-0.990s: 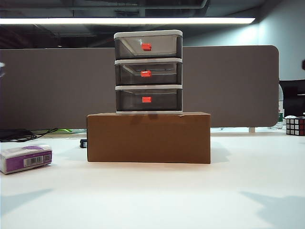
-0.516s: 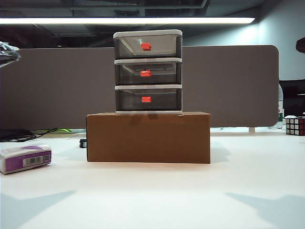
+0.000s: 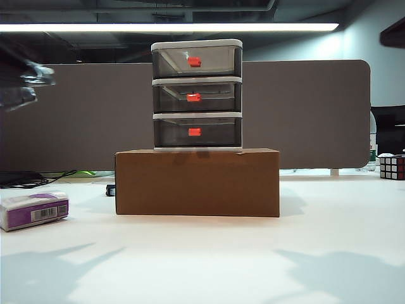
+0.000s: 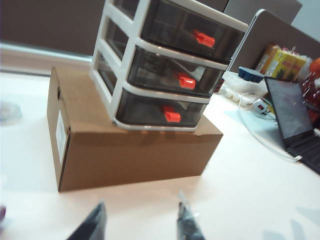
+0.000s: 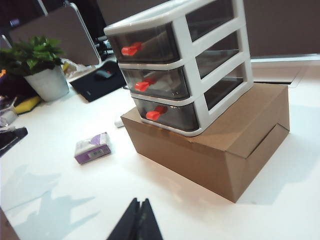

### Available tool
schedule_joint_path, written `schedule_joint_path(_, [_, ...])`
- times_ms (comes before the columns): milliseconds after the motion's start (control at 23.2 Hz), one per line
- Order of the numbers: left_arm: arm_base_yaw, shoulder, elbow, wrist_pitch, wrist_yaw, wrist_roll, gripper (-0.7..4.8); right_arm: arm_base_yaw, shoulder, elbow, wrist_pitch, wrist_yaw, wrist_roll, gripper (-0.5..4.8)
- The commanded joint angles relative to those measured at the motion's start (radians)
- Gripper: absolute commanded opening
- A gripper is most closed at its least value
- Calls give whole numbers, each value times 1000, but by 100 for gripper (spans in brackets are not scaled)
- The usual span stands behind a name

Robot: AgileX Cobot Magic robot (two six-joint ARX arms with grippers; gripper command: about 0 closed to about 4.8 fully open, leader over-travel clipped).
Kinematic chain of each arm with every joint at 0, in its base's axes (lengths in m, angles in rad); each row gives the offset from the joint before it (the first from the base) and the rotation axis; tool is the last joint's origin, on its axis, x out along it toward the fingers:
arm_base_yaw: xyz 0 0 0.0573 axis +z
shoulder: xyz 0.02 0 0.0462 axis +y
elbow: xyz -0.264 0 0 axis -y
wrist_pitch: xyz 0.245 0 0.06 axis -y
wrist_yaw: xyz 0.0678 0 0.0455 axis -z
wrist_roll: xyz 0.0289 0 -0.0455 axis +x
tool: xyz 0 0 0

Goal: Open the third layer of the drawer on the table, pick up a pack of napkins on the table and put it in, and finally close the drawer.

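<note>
The drawer (image 3: 197, 95), a white-framed cabinet with three smoky grey tiers and red handles, stands on a brown cardboard box (image 3: 197, 183). Its third layer (image 3: 197, 132), the lowest tier, is pushed in like the two above. The pack of napkins (image 3: 34, 210), purple and white, lies on the table (image 3: 209, 266) at the far left. My left gripper (image 3: 35, 82) hovers blurred, high at the left, well above the napkins. In the left wrist view it (image 4: 140, 216) is open and empty, facing the drawer (image 4: 170, 60). My right gripper (image 5: 139, 202) is shut and empty over the table, short of the napkins (image 5: 92, 148) and the drawer (image 5: 185, 65).
A Rubik's cube (image 3: 392, 168) sits at the far right and black cables (image 3: 31, 177) at the back left. A grey partition (image 3: 304, 114) stands behind the table. Beyond the table are a laptop (image 4: 295, 120) and a potted plant (image 5: 42, 67).
My left gripper has come further into the exterior view from the upper left, moving right. The arms' shadows on the table have spread inward. Drawer and napkins have not moved.
</note>
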Motion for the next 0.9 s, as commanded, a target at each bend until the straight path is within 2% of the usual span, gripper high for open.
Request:
schedule_joint_path(43, [-6,129,8,185,-20,79,189,48,105,31,68,35,-24,-6])
schedule_joint_path(129, [-6,261,37,243,-20,116,198,92,219,58,123,34,-35,-6])
schedule_joint_path(215, [-6,351,63,275,-26,121,201,122,294,78,160,34,-37,-6])
schedule_joint_path(344, [-12,578,119,444,-36,119,213,187,488,156,216,31,-88,-6])
schedule_joint_path(430, [-29,659,144,486,-45,121,213,204,552,192,221,30,-97,-6])
schedule_joint_path(516, [-67,745,180,498,-97,122,213,212,608,230,222,29,-112,-6])
schedule_joint_path(646, [-130,835,218,508,-158,174,214,215,682,282,247,1,-116,-6])
schedule_joint_path(732, [-223,933,246,575,-319,183,215,215,748,334,278,-23,-122,-6])
schedule_joint_path(818, [-277,1006,268,638,-401,183,214,215,788,362,287,-45,-127,-6])
schedule_joint_path(904, [-311,1067,291,684,-423,174,214,215,810,378,289,-70,-146,-6])
